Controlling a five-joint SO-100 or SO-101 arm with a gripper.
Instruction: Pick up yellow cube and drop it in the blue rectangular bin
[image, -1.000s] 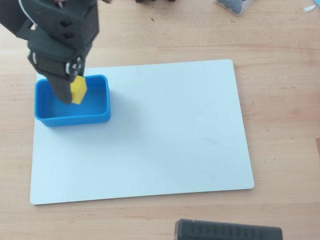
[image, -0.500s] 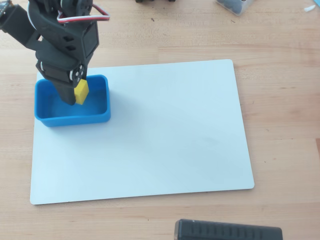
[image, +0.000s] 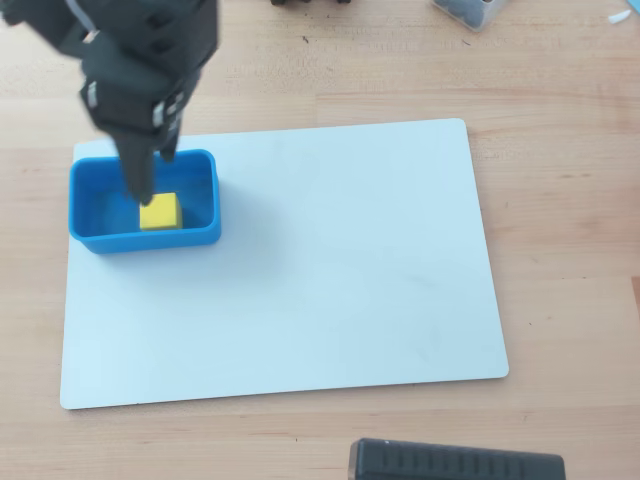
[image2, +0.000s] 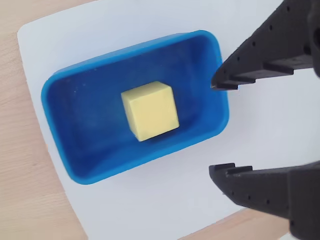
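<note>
claw (image2: 217, 127) open & empty, arm angled down over blue bin (image2: 65, 165) w/ yellow cube (image2: 150, 110) inside.

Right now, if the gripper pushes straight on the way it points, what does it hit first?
The open gripper points down into the blue rectangular bin, so probably the yellow cube lying free inside, not the rim. Depth is unclear.

Light wooden table (image: 560, 200), carrying a white board (image: 330, 270); dark items, perhaps tools, at the overhead view's edges (image: 455, 462).
</note>
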